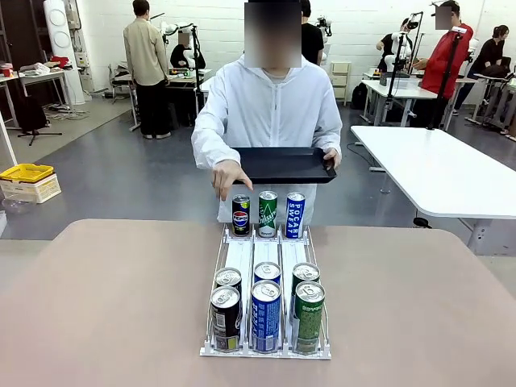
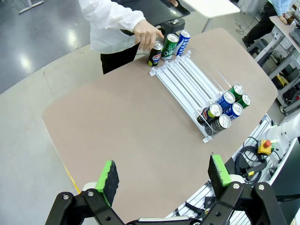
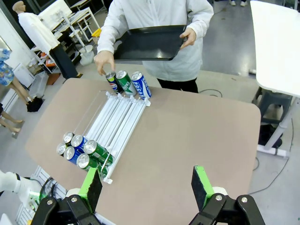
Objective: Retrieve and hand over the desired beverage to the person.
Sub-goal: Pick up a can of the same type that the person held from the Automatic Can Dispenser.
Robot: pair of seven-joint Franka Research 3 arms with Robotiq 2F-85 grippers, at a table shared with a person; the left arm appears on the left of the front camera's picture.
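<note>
The person stands at the far side of the table in a white hooded jacket, holding a black tray in one hand. Their other hand reaches down with its fingers at the top of a black Pepsi can, seen also in the left wrist view and the right wrist view. That can stands at the far end of a white three-lane rack, beside a green can and a blue Pocari Sweat can. My left gripper and right gripper hang open and empty, high above the table.
Several more cans, black, blue and green, fill the rack's near end. The brown tabletop is bare on both sides of the rack. A white table stands at back right, with other people farther off.
</note>
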